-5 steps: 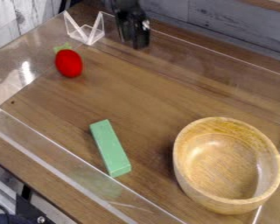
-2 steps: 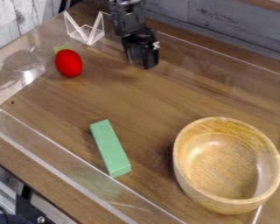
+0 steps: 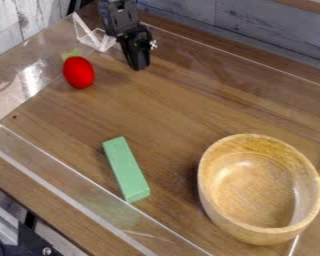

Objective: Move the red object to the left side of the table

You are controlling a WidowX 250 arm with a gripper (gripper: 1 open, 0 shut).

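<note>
The red object (image 3: 79,71), a small strawberry-like toy with a green tip, lies on the brown wooden table (image 3: 190,110) near its far left corner. My black gripper (image 3: 139,62) hangs just right of it, pointing steeply down, its tips close above the wood. A narrow strip of bare tabletop separates it from the toy. Its fingers look pressed together with nothing between them. The toy is free and untouched.
A green rectangular block (image 3: 124,168) lies near the front left. A wooden bowl (image 3: 207,170) stands at the front right. Low clear acrylic walls (image 3: 23,85) edge the table, and a small clear stand (image 3: 93,36) sits behind the toy.
The gripper came down and swung left, ending beside the red toy. Its fingers look narrower now than before. The toy, block and bowl have not moved.
</note>
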